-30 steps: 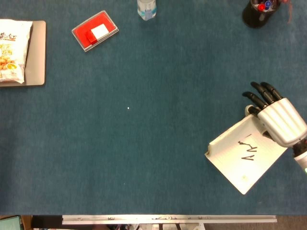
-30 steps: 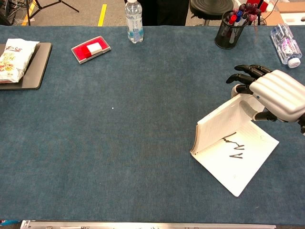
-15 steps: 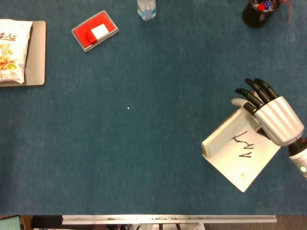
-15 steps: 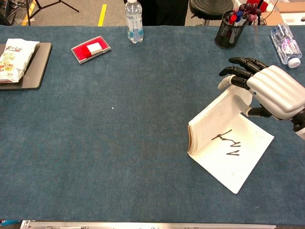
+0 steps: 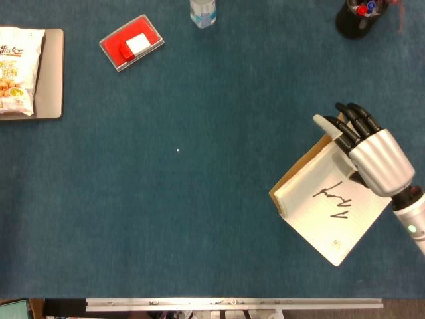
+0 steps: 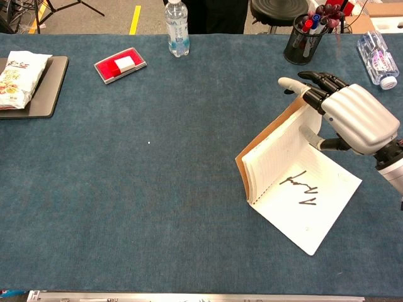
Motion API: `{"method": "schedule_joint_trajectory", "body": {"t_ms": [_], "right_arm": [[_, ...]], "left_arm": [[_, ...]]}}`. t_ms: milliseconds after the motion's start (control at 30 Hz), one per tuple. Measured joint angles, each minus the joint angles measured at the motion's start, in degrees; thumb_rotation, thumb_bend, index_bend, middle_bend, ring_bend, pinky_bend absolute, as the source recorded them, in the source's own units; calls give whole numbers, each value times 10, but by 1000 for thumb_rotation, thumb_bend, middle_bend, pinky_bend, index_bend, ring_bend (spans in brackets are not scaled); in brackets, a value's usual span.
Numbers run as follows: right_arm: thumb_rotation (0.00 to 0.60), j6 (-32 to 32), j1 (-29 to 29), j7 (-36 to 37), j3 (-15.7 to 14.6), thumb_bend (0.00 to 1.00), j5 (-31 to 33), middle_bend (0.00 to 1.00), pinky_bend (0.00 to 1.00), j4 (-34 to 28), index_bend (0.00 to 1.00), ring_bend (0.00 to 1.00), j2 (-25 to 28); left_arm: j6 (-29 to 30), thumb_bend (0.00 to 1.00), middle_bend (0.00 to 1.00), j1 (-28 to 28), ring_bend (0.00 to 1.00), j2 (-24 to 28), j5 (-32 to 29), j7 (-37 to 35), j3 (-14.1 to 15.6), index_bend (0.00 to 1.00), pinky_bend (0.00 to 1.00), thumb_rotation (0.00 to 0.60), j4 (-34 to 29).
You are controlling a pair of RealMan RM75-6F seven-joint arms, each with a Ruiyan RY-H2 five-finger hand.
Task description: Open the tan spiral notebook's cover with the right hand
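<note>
The blue-carpeted worktop (image 6: 189, 189) carries the tan spiral notebook (image 6: 302, 189) near its right edge, toward the front, with a scribbled white page bared. Its cover (image 6: 267, 141) stands roughly upright, so the opening looks about half done, with the cover yet to be laid flat. The right hand (image 6: 346, 116) is open at the cover's top edge; beyond the worktop's far edge shows floor with a yellow stripe (image 6: 135, 19).
</note>
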Motion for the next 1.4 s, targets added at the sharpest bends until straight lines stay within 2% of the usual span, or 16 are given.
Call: {"method": "schedule_joint_trajectory", "body": {"t_ms": [333,467,667,867,1067,1233,1400], "right_arm": [[600,23,9,33,12,255,4,195,135,92,57,85,-70],[600,26,12,34,14,201,9,187,135,103,54,85,-80],[600,42,11,38,9,200,4,187,135,91,54,85,-71],[600,57,1,20,-1,201,-2,187,135,33,54,85,-21],[600,69,-23,-35,-7,202,5,187,135,-63,103,85,60],[600,73,-60,-96,-9,202,42,187,135,-151,103,85,140],[600,76,-99,-125,-5,202,98,187,135,-198,103,85,190]], "left_arm": [[1,222,279,0,264,1,2,-2,0,385,463,600,0],[1,222,279,1,263,1,2,-2,1,385,463,600,0],[2,222,279,1,263,1,3,-3,1,385,463,600,0],[7,222,282,0,263,0,9,-9,0,387,463,600,2],[7,222,288,-6,264,-7,23,-16,0,393,463,600,9],[4,222,297,-16,263,-15,35,-22,0,400,464,600,15],[4,222,299,-25,264,-26,44,-32,-4,403,464,600,26]]}}
